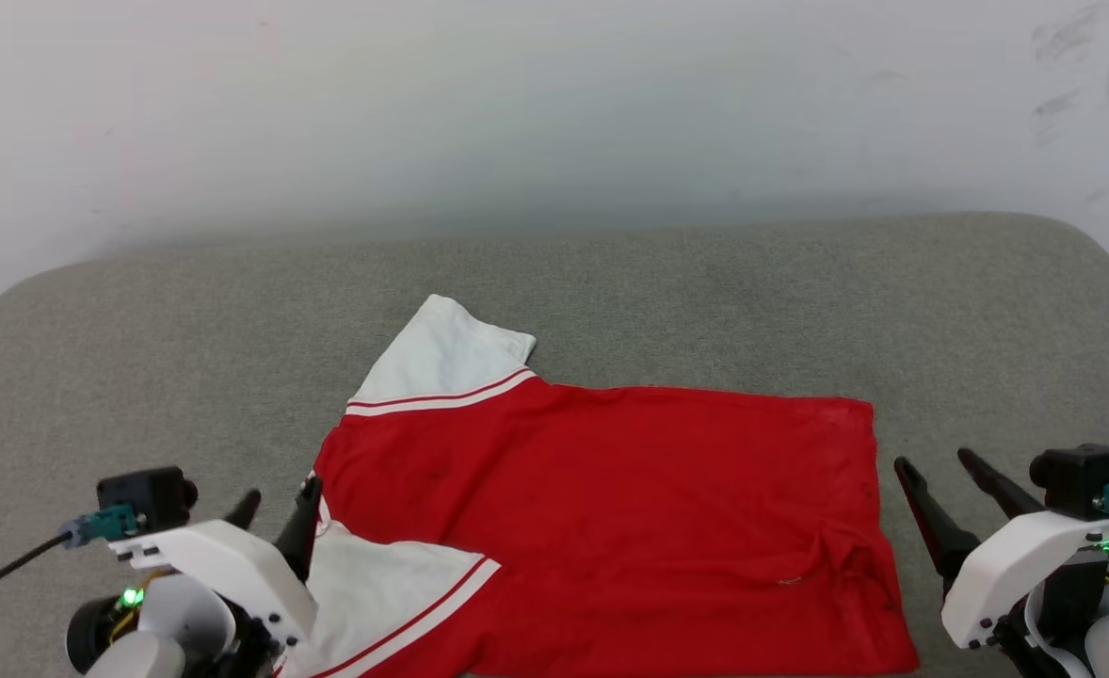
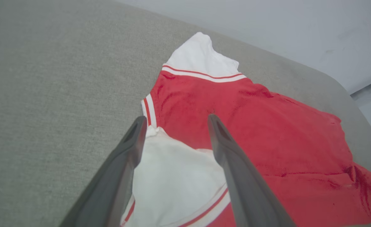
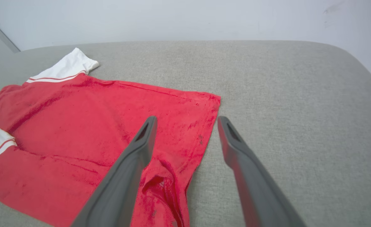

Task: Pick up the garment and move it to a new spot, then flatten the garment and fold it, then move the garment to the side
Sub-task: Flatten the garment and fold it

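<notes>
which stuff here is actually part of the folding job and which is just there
Part of the job:
- garment, red with white sleeves, spread on the cushion
- left jaws, open at the near white sleeve
- right jaws, open at the garment's hem edge

Just there:
- grey cushion, the surface under it all
- white wall behind

The shirt [image 1: 630, 508] is looking like soft matt knit cloth, a bit fuzzy. The bench [image 1: 140, 358] is wearing coarse grey woven fabric, matt too. The left pincer [image 1: 281, 491] and right pincer [image 1: 932, 459] are showing dark matt plastic-ish fingers and smooth, slightly shiny white shells. The wall [image 1: 554, 113] is looking smooth but scuffed.
</notes>
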Controlling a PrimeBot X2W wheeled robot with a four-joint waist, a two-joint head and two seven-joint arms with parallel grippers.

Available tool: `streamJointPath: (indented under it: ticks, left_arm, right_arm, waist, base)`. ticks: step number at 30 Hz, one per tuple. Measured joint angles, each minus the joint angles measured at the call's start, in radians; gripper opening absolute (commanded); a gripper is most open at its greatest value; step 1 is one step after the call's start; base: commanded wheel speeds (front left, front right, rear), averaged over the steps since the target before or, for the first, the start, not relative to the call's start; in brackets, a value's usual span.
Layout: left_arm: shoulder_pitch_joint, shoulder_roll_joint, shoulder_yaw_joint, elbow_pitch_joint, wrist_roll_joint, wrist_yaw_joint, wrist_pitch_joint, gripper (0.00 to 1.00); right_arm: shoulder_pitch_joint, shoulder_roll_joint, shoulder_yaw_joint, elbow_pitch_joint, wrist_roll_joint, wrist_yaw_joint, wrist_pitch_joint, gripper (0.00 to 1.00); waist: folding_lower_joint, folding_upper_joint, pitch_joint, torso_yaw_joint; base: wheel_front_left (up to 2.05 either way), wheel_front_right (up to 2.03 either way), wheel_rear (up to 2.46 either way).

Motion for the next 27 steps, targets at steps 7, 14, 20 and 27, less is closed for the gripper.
streamJointPath:
  ticks: [7,14,20,27]
  left_arm:
    - [-0.180,0.003,0.025,-0.009,0.105,0.023,-0.109,1.00]
    - [-0.420,0.026,0.009,0.034,0.125,-0.029,-0.026,1.00]
    - [-0.672,0.058,-0.019,0.146,0.088,-0.108,0.177,1.00]
    - [-0.863,0.107,-0.082,0.289,0.067,-0.131,0.482,1.00]
  right_arm:
    - [-0.047,0.061,-0.084,-0.143,-0.093,0.000,-0.121,1.00]
    - [-0.086,0.122,-0.127,-0.303,-0.114,0.000,-0.134,1.00]
    - [-0.138,0.153,-0.142,-0.356,-0.119,0.000,-0.137,1.00]
    - [-0.172,0.167,-0.128,-0.353,-0.111,0.000,-0.134,1.00]
  waist:
    - [0.0000,0.0000,0.065,-0.032]
    - [0.0001,0.0000,0.207,-0.059]
    - [0.0003,0.0000,0.348,-0.106]
    - [0.0003,0.0000,0.434,-0.176]
  base:
    - [0.00,0.00,0.00]
    - [0.00,0.00,0.00]
    - [0.00,0.00,0.00]
    - [0.00,0.00,0.00]
